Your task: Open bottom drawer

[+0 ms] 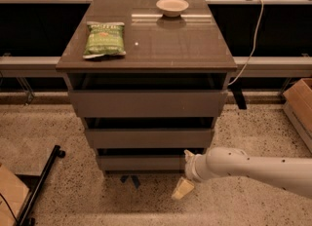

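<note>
The bottom drawer (pixel 141 162) is the narrowest and lowest of three grey-brown handleless fronts on the cabinet. Its front stands about level with the drawers above, with a dark gap over its top edge. My gripper (pixel 183 187) hangs from the white arm (pixel 253 166) that reaches in from the right. It sits just below and in front of the drawer's right end, near the floor. Two cream-coloured fingers show clearly.
The middle drawer (pixel 148 138) and top drawer (pixel 147 103) sit above. A green chip bag (pixel 104 38) and a small bowl (pixel 172 7) lie on the cabinet top. A black stand leg (pixel 41 183) lies at the left, a cardboard box (pixel 300 103) at the right.
</note>
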{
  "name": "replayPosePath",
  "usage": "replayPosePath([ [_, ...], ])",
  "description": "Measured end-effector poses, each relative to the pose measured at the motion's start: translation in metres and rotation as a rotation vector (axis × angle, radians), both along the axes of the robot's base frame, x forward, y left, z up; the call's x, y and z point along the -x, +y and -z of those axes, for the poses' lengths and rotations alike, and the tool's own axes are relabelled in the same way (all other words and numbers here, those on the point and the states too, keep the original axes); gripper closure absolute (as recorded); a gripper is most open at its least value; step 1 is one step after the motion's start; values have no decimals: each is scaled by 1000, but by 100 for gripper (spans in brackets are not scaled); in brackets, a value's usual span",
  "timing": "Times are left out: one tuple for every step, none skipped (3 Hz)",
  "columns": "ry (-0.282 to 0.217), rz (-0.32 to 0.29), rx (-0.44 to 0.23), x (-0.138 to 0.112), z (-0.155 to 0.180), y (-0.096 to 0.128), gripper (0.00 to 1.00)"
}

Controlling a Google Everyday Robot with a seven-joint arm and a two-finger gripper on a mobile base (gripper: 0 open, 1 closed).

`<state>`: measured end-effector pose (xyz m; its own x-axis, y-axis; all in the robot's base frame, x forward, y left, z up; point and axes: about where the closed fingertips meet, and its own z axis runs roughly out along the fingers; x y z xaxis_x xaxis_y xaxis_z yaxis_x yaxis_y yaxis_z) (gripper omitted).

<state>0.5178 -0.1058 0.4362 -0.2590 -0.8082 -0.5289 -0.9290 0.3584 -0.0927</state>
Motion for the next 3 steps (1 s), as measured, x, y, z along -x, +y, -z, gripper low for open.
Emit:
replayPosePath([
  [-34,44,-62,-6,31,-1,0],
  [-57,85,-161,-27,83,-6,0],
  [-65,100,-213,-52,115,-12,0],
])
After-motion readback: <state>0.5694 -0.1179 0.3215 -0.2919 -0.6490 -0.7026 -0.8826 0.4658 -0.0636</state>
